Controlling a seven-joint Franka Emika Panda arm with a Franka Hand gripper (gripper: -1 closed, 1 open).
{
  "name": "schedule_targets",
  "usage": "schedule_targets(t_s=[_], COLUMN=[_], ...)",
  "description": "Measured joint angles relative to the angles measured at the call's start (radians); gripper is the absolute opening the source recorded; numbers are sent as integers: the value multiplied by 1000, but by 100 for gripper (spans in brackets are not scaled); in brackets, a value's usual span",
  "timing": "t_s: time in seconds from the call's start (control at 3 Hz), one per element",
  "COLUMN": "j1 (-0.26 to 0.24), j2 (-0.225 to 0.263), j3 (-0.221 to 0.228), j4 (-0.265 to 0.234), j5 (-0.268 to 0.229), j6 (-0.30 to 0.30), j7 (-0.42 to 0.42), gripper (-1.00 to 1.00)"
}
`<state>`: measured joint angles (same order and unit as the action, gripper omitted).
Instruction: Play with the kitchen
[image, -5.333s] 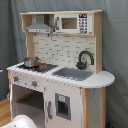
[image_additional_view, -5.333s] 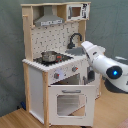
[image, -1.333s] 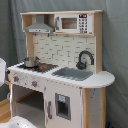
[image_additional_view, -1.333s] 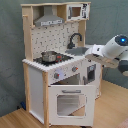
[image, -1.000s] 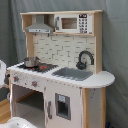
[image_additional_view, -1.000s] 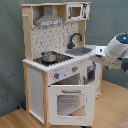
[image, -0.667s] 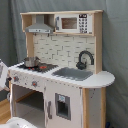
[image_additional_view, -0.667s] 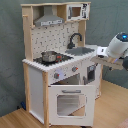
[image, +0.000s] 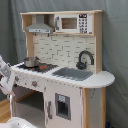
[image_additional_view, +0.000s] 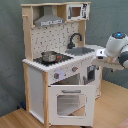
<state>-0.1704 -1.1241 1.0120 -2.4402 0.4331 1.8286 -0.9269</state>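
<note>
The kitchen (image_additional_view: 60, 65) stands on a wood floor (image_additional_view: 15, 119) before grey curtain (image: 116, 50); gripper state unclear.

White rounded arm (image_additional_view: 116, 50) with dark joint bands.

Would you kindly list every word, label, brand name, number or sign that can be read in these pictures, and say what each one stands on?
No text can be read in either exterior view.
The microwave on the kitchen has a keypad panel of small marks, too blurred to read.
The knobs show no legible marking.
The robot arm shows no legible label.
</note>
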Motion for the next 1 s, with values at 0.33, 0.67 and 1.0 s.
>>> schedule_targets(t_s=[0.33, 0.67, 1.0], j1=[-30, -64, -97], j2=[72, 151, 224], j3=[7, 27, 51], j4=[-8, -8, -7], j5=[29, 33, 33], j6=[14, 69, 130], j7=[-59, -95, -124], gripper=[100, 100, 100])
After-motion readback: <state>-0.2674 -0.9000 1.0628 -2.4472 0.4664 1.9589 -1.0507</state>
